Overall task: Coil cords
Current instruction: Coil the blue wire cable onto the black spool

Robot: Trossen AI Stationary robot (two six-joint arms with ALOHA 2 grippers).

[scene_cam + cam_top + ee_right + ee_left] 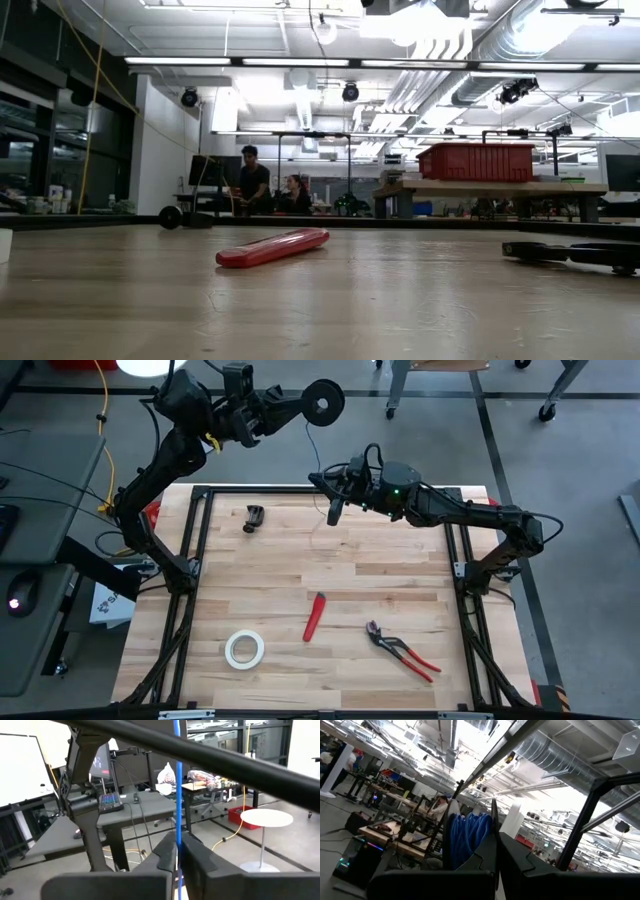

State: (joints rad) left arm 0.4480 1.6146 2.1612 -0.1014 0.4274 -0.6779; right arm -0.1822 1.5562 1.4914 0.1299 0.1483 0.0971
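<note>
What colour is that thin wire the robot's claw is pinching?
Bright blue. The wire shows best in the right wrist view, running straight up from the right gripper.

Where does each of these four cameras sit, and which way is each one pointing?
High view: above, looking straight down on the table, both arms, the spool.
Low view: at tabletop height, looking level across the red tool into the room; no arm shows.
Left wrist view: on the left arm, looking past the shut left gripper at the spool.
Right wrist view: on the right arm, right gripper shut on the blue wire.
Shared: high and low views both show the red tool.
</note>
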